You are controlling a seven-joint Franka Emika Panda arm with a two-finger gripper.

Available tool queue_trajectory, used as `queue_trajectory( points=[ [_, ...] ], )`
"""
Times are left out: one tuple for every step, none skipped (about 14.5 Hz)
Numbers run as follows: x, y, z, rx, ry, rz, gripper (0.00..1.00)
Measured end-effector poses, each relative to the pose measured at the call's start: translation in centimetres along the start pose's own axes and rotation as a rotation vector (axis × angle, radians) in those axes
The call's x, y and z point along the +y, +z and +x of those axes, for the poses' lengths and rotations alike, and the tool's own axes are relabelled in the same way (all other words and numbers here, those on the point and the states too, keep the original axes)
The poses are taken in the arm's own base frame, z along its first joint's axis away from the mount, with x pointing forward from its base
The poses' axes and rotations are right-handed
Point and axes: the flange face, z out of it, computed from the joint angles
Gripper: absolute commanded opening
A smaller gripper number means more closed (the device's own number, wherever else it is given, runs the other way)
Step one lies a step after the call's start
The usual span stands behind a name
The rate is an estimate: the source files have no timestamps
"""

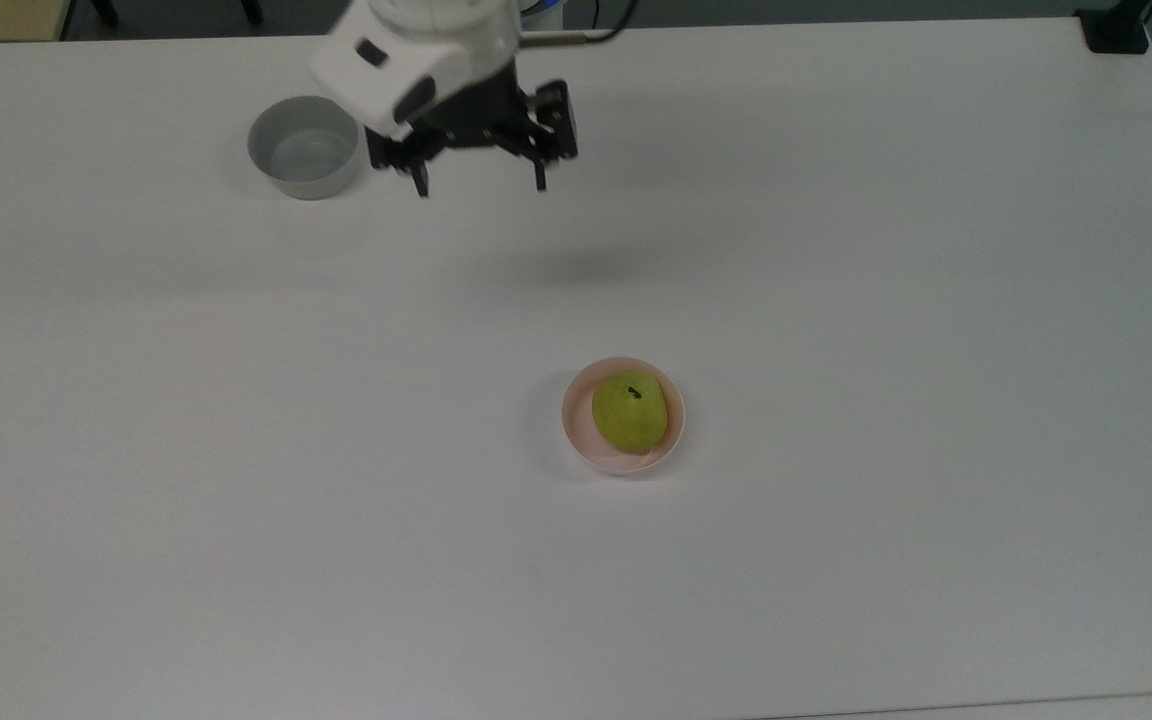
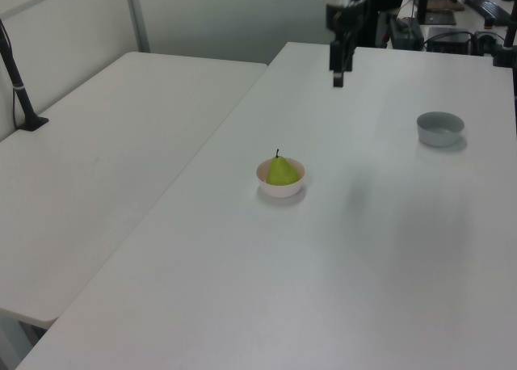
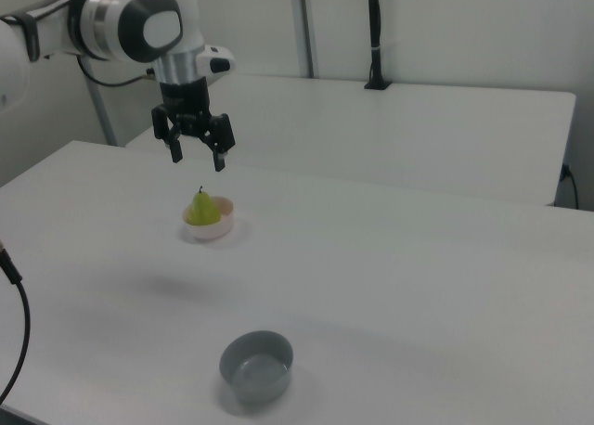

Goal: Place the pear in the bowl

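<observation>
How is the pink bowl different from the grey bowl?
The pink bowl has the pear sitting inside it with its stem up, while the grey bowl holds nothing. One is pale pink, the other grey. In the top view the open gripper hangs high beside the grey bowl, well away from the pink one. Both are small round bowls of similar size on the white table.

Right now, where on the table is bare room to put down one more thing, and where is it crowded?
The table is mostly bare. In the top view, free patches lie below the pink bowl holding the pear, on the top view's right of it, and on the top view's left of it, below the grey bowl. The one tighter spot is beside the grey bowl, where the open gripper hovers.
</observation>
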Motion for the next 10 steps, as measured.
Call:
queue_trajectory(
  points=[
    [1.2, -1.8, -1.4, -0.01, 0.018, 0.006, 1.0],
    [2.1, -3.1, -2.6, -0.026, 0.032, 0.008, 1.0],
    [2.6, -3.9, -3.5, -0.035, 0.038, 0.004, 1.0],
    [3.0, -4.7, -4.4, -0.04, 0.043, 0.001, 1.0],
    [3.3, -5.4, -5.4, -0.037, 0.047, 0.0, 1.0],
    [3.8, -6.1, -6.3, -0.03, 0.054, 0.002, 1.0],
    [4.4, -6.8, -7.2, -0.021, 0.063, 0.006, 1.0],
    [5.0, -7.3, -7.9, -0.013, 0.074, 0.009, 1.0],
    [5.9, -7.8, -8.6, -0.007, 0.09, 0.013, 1.0],
    [6.4, -7.9, -8.9, -0.005, 0.1, 0.014, 1.0]
  ],
)
